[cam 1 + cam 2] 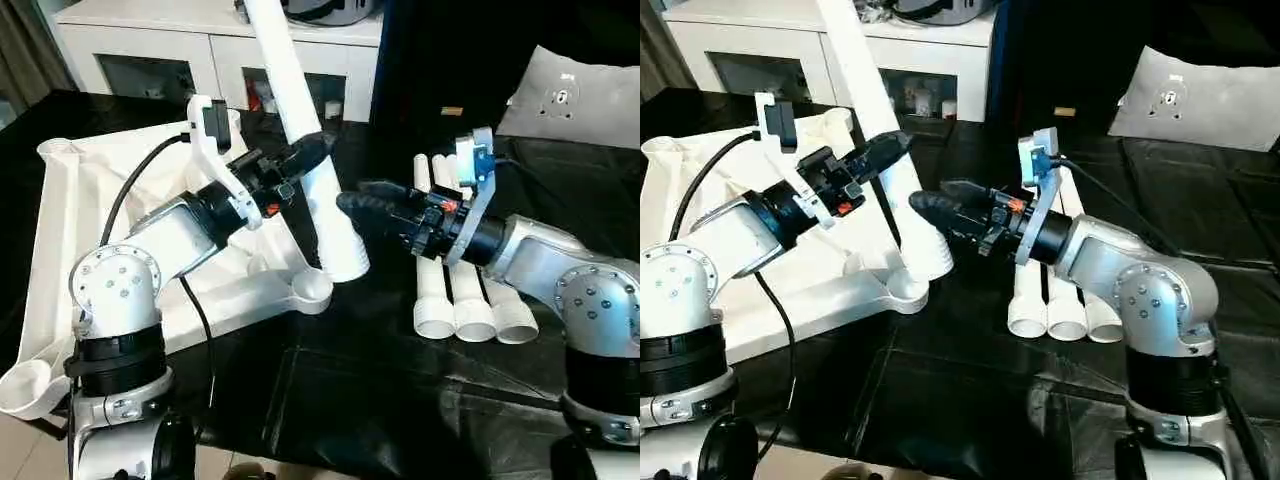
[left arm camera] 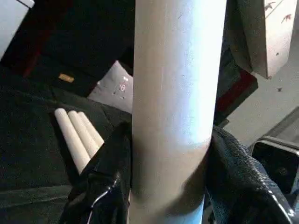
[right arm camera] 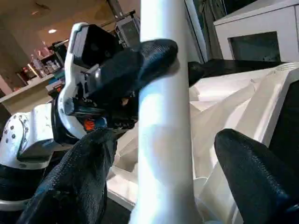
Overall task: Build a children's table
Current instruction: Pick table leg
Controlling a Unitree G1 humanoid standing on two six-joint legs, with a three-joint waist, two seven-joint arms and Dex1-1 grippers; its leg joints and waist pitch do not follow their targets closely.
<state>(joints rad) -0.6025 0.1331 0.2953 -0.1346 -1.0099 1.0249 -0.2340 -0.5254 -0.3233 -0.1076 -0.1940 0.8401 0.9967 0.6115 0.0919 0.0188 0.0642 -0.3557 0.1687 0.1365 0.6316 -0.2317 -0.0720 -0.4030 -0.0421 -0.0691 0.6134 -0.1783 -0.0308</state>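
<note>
Left gripper (image 1: 300, 160) holds one white leg (image 1: 300, 120) nearly upright at the table top's (image 1: 90, 230) near right corner socket (image 1: 312, 288)

The table top lies upside down on the black surface (image 1: 380, 400) at the left, ribbed underside up, and the held leg leans slightly toward the far left with its wide lower end just beside the socket; whether it sits inside cannot be told. The left gripper's black fingers are clamped on the leg about halfway up its visible length. The right gripper (image 1: 930, 205) reaches in from the right with its fingers (image 3: 79, 177) spread apart on either side of the leg's lower part, not touching it. Three more legs (image 1: 470, 300) lie side by side on the black surface at the right, under the right forearm. A white cabinet (image 1: 180, 50) with glass doors stands at the far side
</note>
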